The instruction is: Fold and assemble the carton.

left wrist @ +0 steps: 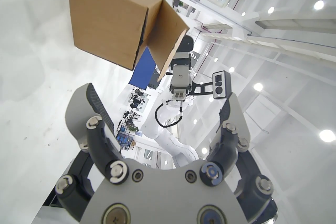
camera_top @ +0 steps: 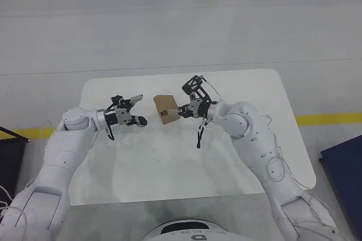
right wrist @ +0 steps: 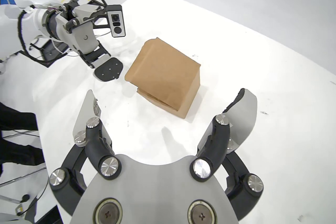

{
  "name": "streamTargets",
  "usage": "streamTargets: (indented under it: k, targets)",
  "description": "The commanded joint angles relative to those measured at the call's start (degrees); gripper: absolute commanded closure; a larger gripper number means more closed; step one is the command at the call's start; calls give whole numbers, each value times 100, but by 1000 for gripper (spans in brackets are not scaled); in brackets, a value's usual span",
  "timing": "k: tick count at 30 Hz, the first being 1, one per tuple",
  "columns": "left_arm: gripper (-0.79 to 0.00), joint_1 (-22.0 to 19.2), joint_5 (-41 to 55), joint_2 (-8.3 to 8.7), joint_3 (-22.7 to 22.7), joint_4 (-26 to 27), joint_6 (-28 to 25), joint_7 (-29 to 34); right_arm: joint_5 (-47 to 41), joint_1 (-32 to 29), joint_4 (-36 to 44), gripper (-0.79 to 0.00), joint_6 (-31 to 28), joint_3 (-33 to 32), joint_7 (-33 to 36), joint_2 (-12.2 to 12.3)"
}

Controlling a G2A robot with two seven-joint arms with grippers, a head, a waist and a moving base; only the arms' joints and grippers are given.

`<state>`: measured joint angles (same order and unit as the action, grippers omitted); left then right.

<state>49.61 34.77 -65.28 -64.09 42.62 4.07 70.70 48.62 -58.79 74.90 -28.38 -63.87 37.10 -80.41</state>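
Left gripper (left wrist: 160, 104): fingers spread wide, empty, near the carton (left wrist: 105, 17). Right gripper (right wrist: 168, 109): likewise wide, empty, on the opposite side. Carton rests on the table (camera_top: 169, 162) between them, one flap (left wrist: 168, 33) ajar. Judged light, thin-walled and crushable; grip opposite flat walls, not the loose flap.

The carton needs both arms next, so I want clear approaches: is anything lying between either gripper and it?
Nothing visible is. The carton sits on the white table between the left gripper and the right gripper, both open; bare tabletop lies in each gap.
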Motion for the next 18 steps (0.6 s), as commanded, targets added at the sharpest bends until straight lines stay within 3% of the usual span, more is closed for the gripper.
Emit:
streamTargets:
  k: [1,2,4,9,16,18]
  targets:
    - [-785,-64,-17,-44,60,-78,-69,-267,-5,77,-210,-742,141,77,-235,-26]
    - [-785,-104,-17,-69,88,-113,-121,-391,-62,68,-234,-696,355,100,-491,-52]
    - [-785,-188,39,-131,147,-210,-218,-611,132,46,-199,-757,655,294,-904,-103]
    - [-785,-501,123,-332,412,-434,-349,-896,958,-47,39,-745,1511,888,-1756,-231]
    - [-785,-855,288,-625,779,-895,-413,-835,1626,-27,114,-699,2019,1308,-1834,-314]
    - [-785,-926,311,-691,853,-1038,-431,-760,1728,3,62,-653,2168,1358,-1796,-333]
